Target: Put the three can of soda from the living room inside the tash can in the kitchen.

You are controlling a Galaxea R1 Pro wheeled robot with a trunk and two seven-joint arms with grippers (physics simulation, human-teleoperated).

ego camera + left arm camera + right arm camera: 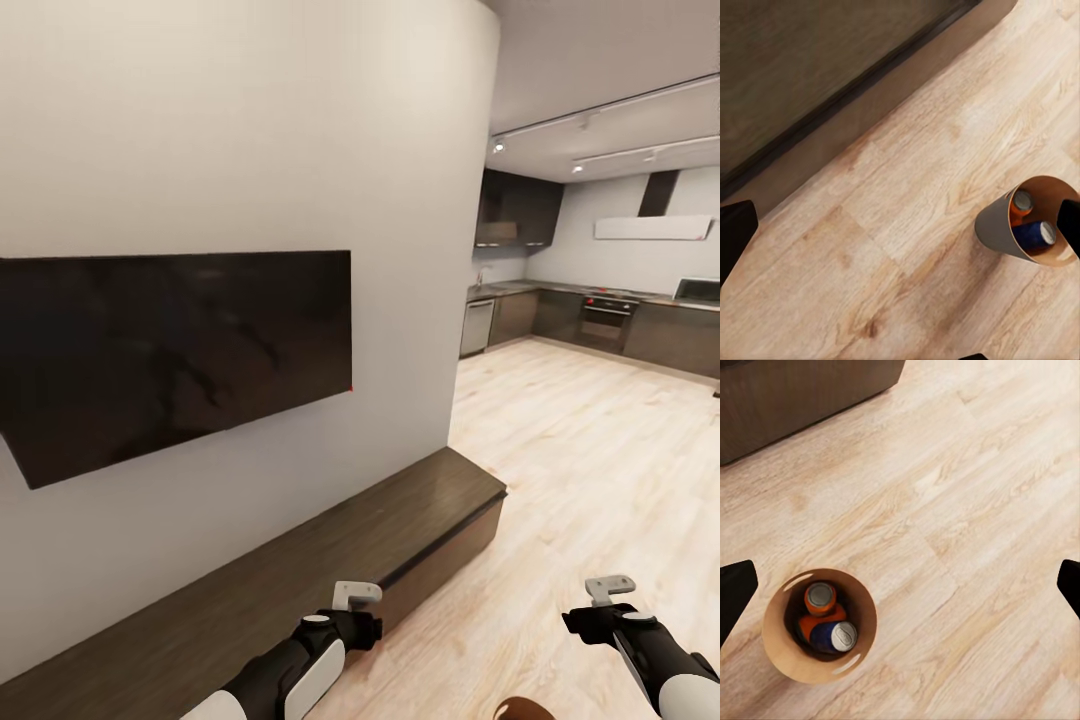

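Observation:
The trash can (774,654), pale grey outside and tan-brown inside, stands on the light wood floor below and between my arms; its rim (527,708) peeks in at the bottom edge of the head view. Inside it lie an orange soda can (820,598) with a grey top, a blue can (836,636) and a second orange can (808,626) under them. The left wrist view shows the trash can (994,225) from the side, with the orange can (1022,202) and the blue can (1042,234). My left gripper (357,597) (903,229) and right gripper (610,588) (902,591) are open and hold nothing.
A black TV (175,350) hangs on the white wall above a long low dark-wood cabinet (300,570) at my left. The kitchen lies ahead to the right, with dark cabinets (680,335), a steel dishwasher (477,326) and an oven (607,322). Light wood floor (580,450) leads there.

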